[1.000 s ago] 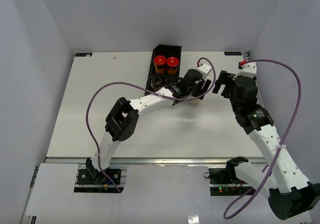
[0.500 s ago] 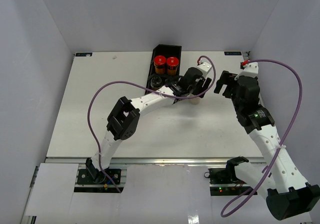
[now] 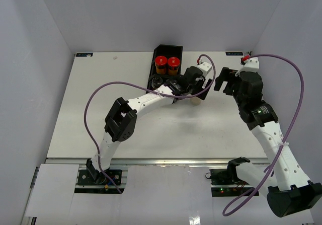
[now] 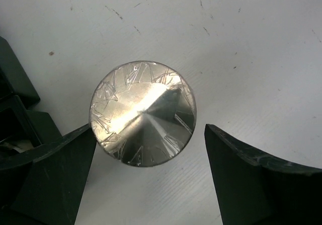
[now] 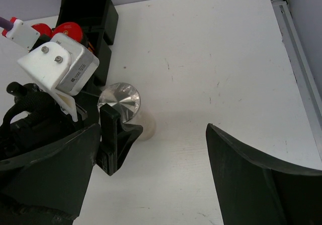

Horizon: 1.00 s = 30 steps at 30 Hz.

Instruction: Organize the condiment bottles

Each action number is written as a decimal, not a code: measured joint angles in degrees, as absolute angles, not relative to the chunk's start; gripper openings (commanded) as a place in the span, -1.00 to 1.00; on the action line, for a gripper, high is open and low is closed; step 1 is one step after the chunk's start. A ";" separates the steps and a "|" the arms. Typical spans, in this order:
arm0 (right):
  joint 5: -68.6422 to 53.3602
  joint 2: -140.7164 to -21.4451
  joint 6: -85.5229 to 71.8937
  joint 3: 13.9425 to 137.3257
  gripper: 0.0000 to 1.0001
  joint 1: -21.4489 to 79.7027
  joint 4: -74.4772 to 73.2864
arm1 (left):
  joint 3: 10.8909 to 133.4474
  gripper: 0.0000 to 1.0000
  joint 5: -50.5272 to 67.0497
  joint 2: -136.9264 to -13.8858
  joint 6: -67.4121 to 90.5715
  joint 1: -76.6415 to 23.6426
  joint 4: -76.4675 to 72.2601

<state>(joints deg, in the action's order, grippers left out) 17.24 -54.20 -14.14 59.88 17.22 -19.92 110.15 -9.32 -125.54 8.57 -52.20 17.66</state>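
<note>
A cream condiment bottle with a flat silver-grey lid (image 4: 142, 113) stands upright on the white table just right of the tray, also in the top view (image 3: 195, 102) and the right wrist view (image 5: 121, 100). My left gripper (image 4: 150, 130) straddles it, open, with a gap between the right finger and the lid; the left finger (image 4: 55, 179) sits at the lid's edge. Two amber bottles with red caps (image 3: 160, 61) (image 3: 173, 62) stand in the tray's far part. A dark-capped bottle (image 3: 158, 82) sits nearer in the tray. My right gripper (image 3: 225, 81) hovers open and empty to the right.
The long black tray (image 3: 168, 49) lies at the back centre of the table, its corner in the left wrist view (image 4: 12, 84). The table's right edge rail (image 5: 299, 64) runs close to my right arm. A purple cable loops over each arm.
My left gripper has opened and let go of the cream bottle, which stays standing. My right gripper has drifted slightly away from me.
</note>
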 measured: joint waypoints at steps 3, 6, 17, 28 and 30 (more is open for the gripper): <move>16.60 -54.25 -13.87 61.76 0.82 17.21 -20.33 | 110.68 0.96 -8.46 -123.40 9.28 -51.99 19.68; 16.12 -54.52 -13.65 63.96 0.82 17.21 -20.84 | 111.31 0.96 -7.97 -120.05 10.36 -51.60 21.47; 7.89 -68.78 -12.13 74.70 0.81 16.95 -25.35 | 108.65 0.96 -10.91 -102.36 16.17 -44.74 30.00; 3.88 -82.87 -9.35 75.88 0.82 18.02 -29.97 | 79.54 0.96 -11.81 -78.79 21.34 -34.08 33.69; 3.86 -85.66 -8.86 76.93 0.83 18.60 -30.10 | 76.03 0.96 -11.77 -76.47 21.96 -33.85 33.53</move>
<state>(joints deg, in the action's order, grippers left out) 3.86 -85.66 -8.86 76.93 18.60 -30.10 76.03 -11.77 -76.47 21.96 -33.85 33.53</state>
